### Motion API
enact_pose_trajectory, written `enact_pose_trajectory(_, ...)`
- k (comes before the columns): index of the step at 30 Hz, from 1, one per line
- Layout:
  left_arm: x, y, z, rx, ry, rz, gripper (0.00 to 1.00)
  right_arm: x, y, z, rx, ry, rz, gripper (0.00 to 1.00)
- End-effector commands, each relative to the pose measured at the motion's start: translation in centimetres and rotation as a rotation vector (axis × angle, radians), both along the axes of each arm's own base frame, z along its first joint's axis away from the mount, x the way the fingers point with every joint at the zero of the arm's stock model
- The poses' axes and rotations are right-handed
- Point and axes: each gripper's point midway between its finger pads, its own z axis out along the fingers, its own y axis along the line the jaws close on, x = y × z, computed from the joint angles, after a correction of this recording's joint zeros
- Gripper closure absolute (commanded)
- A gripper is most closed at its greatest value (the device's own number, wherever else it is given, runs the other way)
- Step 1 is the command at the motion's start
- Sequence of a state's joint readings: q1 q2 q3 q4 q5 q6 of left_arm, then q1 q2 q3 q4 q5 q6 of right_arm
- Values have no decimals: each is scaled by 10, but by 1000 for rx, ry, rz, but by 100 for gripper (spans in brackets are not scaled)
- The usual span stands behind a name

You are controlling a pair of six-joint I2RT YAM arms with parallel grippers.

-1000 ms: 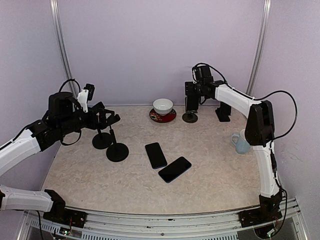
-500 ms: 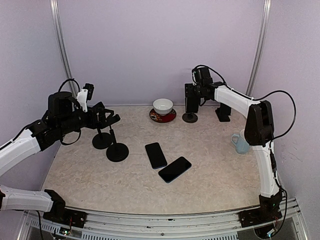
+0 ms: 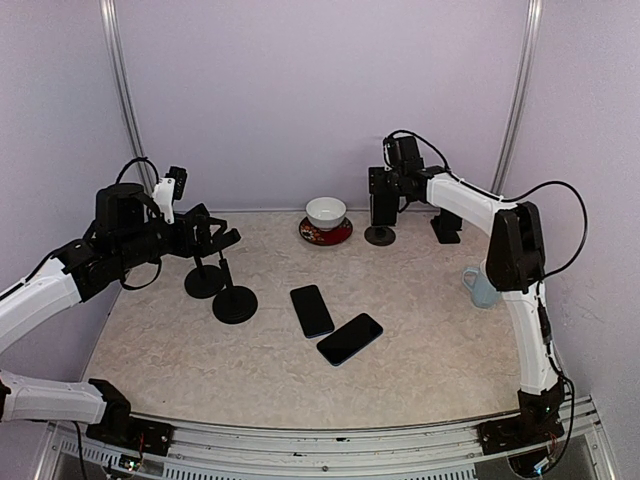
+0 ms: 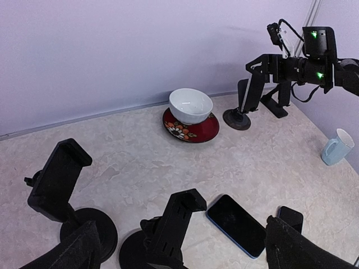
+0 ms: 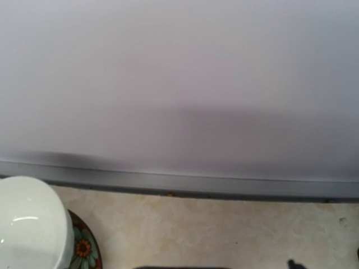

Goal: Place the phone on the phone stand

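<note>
Centre: blue-edged phone (image 3: pixel 312 310) and angled phone (image 3: pixel 350 339) flat on table (image 3: pixel 430 365), just beside each other. Left: front stand (image 3: pixel 235 300), rear stand (image 3: pixel 205 282); left gripper (image 3: pixel 222 233) above them, jaws spread wide. Upper centre: bowl (image 3: pixel 326 211) on red saucer (image 3: pixel 342 237). Right of bowl: right gripper (image 3: pixel 384 190) pinching held phone (image 3: pixel 383 212) upright at far stand (image 3: pixel 380 237); contact with stand unclear.
</note>
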State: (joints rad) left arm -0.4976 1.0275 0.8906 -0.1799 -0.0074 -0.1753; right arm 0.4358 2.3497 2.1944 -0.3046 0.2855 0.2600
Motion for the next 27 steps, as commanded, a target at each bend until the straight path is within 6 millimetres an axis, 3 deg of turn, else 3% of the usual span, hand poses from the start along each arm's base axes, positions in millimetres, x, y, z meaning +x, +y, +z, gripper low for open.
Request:
enact_pose_trajectory(1,1,4,4,-14,-19,9,1,11,-2,1,12,-34,-9,30)
enact_pose_trajectory(16,0,6,6,-18,-28,16,1,21,-1,-2,4,-80,-13,21)
enact_pose_trajectory(27,1,7,6,-16,-28,22,1,27,-1,-2,6,-102,-6,19)
